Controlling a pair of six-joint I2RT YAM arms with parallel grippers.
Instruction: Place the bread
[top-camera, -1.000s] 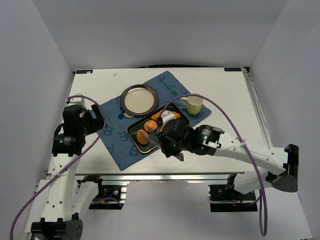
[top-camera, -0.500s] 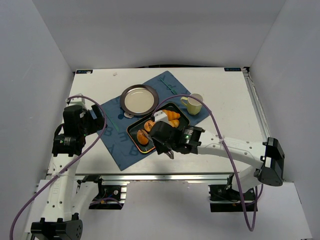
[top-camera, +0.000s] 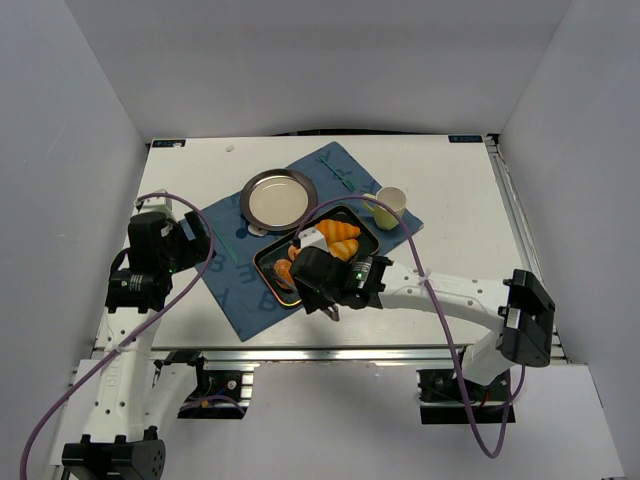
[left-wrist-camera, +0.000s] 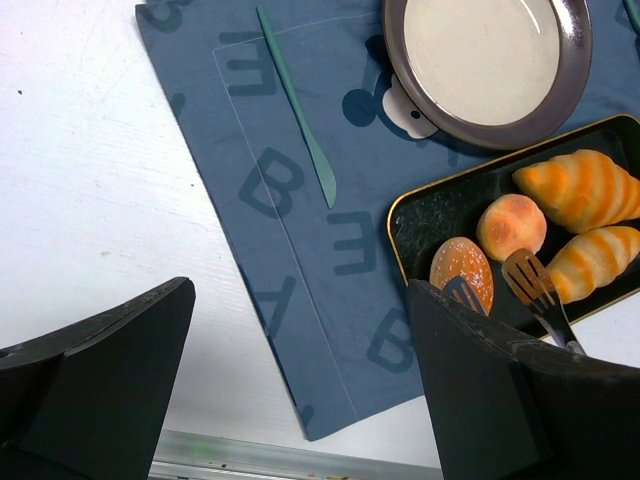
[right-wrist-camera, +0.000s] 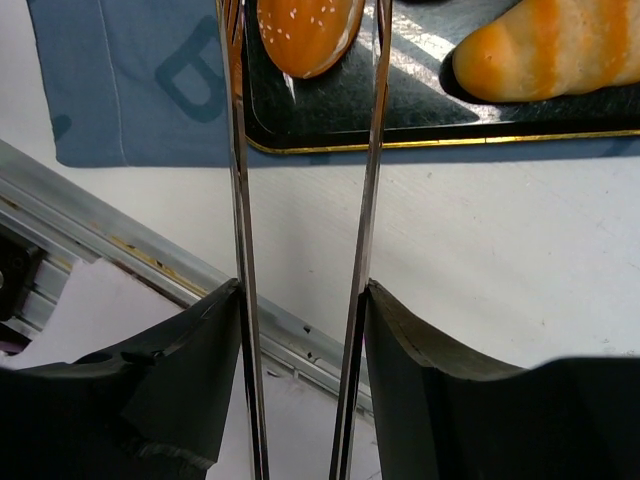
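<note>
The bread (left-wrist-camera: 462, 272) is a small oval seeded roll at the near left end of the black tray (left-wrist-camera: 400, 215). It also shows in the right wrist view (right-wrist-camera: 305, 30) and from the top (top-camera: 285, 271). My right gripper (right-wrist-camera: 303, 300) holds metal tongs (right-wrist-camera: 237, 150). The tongs' two arms are spread and stand on either side of the bread. Their tips (left-wrist-camera: 530, 283) show in the left wrist view. My left gripper (left-wrist-camera: 300, 300) is open and empty over the mat's near left corner, apart from the tray.
A round bun (left-wrist-camera: 511, 226) and two long breads (left-wrist-camera: 580, 188) (left-wrist-camera: 595, 262) lie in the tray. A round plate (left-wrist-camera: 480, 50) sits behind it on the blue mat (left-wrist-camera: 300, 230). A green knife (left-wrist-camera: 300, 115) lies on the mat. A yellow cup (top-camera: 388, 207) stands right of the tray.
My right arm has swung left along the tray, lowering the tongs around the oval bread at the left end. The left arm has not moved.
</note>
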